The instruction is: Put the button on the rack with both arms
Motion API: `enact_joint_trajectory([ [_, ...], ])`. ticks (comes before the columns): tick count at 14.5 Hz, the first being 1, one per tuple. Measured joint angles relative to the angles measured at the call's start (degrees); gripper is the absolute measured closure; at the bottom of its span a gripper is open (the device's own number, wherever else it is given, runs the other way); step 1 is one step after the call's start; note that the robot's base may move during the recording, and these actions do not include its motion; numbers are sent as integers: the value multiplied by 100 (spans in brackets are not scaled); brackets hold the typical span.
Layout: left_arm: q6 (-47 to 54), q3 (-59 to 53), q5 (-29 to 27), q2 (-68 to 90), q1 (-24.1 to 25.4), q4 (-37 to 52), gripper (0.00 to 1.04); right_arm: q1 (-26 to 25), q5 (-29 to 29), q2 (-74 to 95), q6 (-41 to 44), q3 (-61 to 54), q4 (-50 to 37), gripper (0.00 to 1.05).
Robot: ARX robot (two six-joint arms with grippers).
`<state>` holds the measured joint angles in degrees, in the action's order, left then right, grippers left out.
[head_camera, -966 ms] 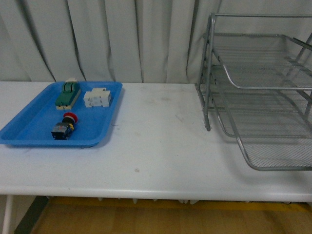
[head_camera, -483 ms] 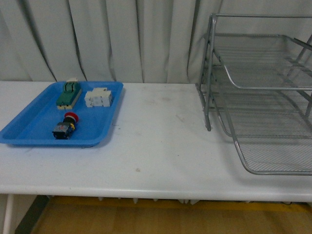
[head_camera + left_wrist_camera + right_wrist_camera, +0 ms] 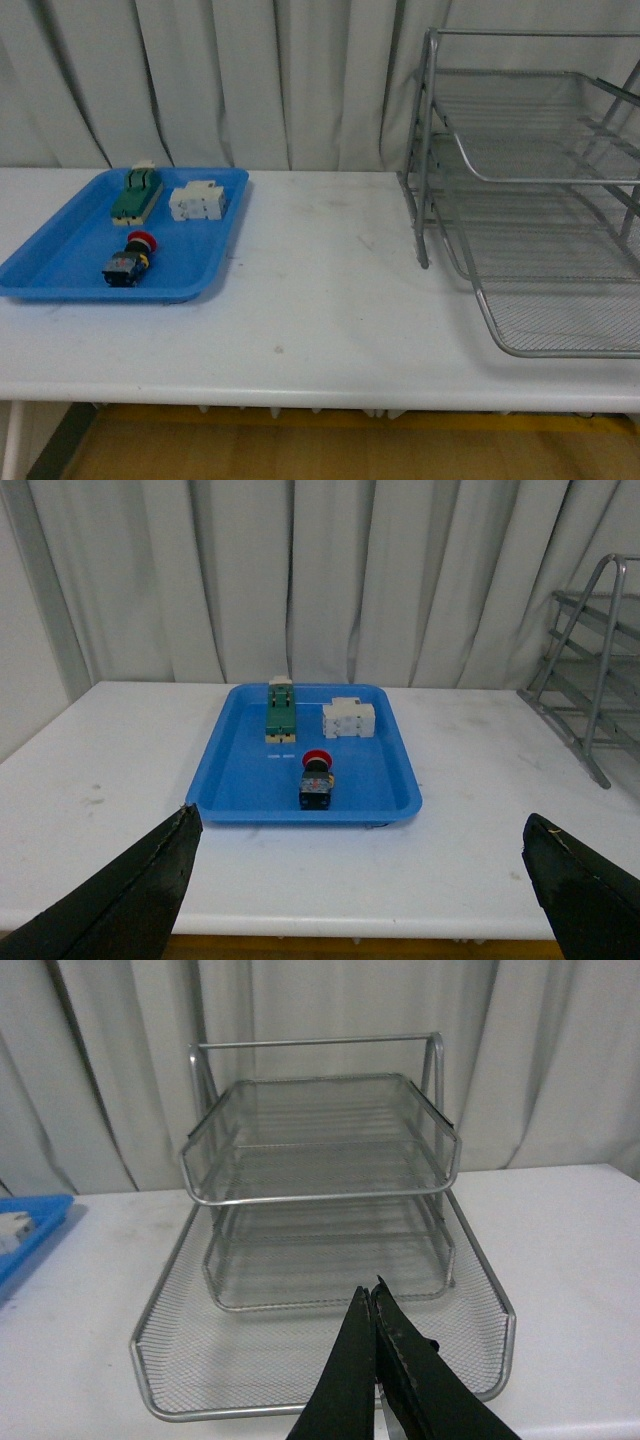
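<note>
Button [image 3: 129,258] lies in the blue tray [image 3: 55,275] at 9 o'clock on our table [image 3: 320,300]. The rack [image 3: 530,180] stands at 3 o'clock, well apart. Our left gripper [image 3: 359,816] is spread wide, facing the button. Our right gripper [image 3: 372,1295] is pinched together on nothing. We hold nothing yet, so all the work is left.

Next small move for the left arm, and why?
Probably ease the left gripper forward and down toward the button. The button lies untouched in the near part of the blue tray, red cap toward the curtain, and the left gripper is open and back from the tray. The right gripper is shut, empty and facing the rack, so the pick looks like the left arm's job.
</note>
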<state>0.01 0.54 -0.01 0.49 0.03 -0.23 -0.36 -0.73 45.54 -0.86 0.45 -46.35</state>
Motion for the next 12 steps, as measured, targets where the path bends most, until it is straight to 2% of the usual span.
enact_joint_trajectory([
  [2, 0, 0, -2, 0, 0, 0, 7, 7, 55, -885, 48, 15, 1093, 103],
  [4, 0, 0, 0, 0, 0, 0, 7, 7, 55, -1513, 50, 15, 1589, 103],
  [12, 0, 0, 0, 0, 0, 2, 7, 7, 55, -2785, 50, 15, 2868, 103],
])
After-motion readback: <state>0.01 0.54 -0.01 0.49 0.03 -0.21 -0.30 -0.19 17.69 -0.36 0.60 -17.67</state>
